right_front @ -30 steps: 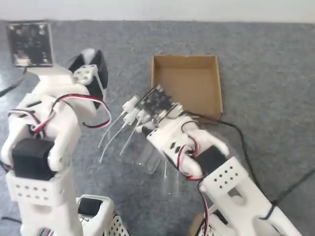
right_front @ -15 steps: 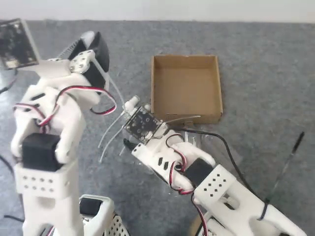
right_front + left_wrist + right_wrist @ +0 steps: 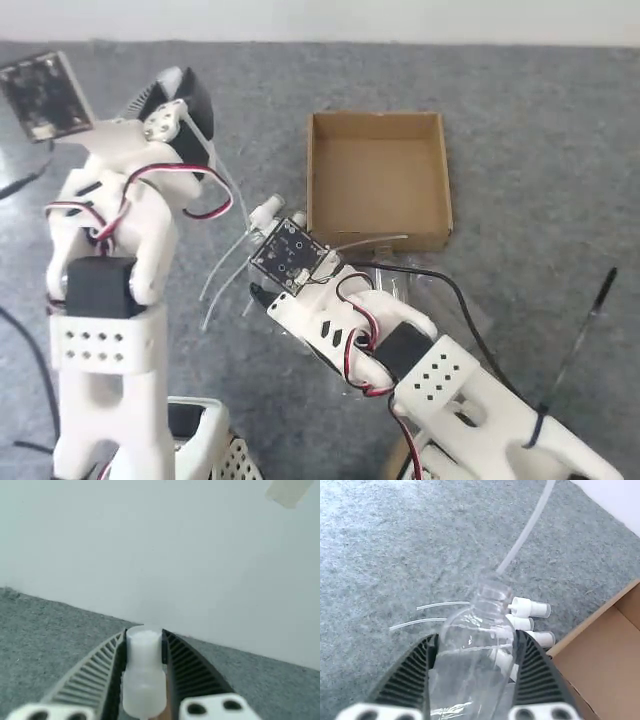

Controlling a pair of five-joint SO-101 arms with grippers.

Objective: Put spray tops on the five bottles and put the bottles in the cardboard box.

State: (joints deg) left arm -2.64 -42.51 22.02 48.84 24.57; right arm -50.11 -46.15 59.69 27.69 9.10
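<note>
My left gripper [image 3: 144,635] is shut on a white spray top [image 3: 145,680] and holds it high at the far left of the table [image 3: 183,88]. The top's thin tube [image 3: 525,530] hangs down to the open neck of a clear bottle [image 3: 492,590]. My right gripper [image 3: 476,639] is shut on that bottle's body, and in the high view this gripper [image 3: 262,295] sits left of the cardboard box [image 3: 445,170]. Four more spray tops [image 3: 530,608] with tubes lie on the carpet beside the box, also in the high view [image 3: 265,210].
The cardboard box [image 3: 610,645] stands with nothing inside. Clear bottles [image 3: 395,278] lie on the carpet by the box's near wall, partly under the right arm. A black cable [image 3: 588,320] crosses the carpet at the right.
The right arm swung left, away from the lying bottles, with a bottle in its gripper. The left arm shifted the spray top, whose tube now trails toward the bottle.
</note>
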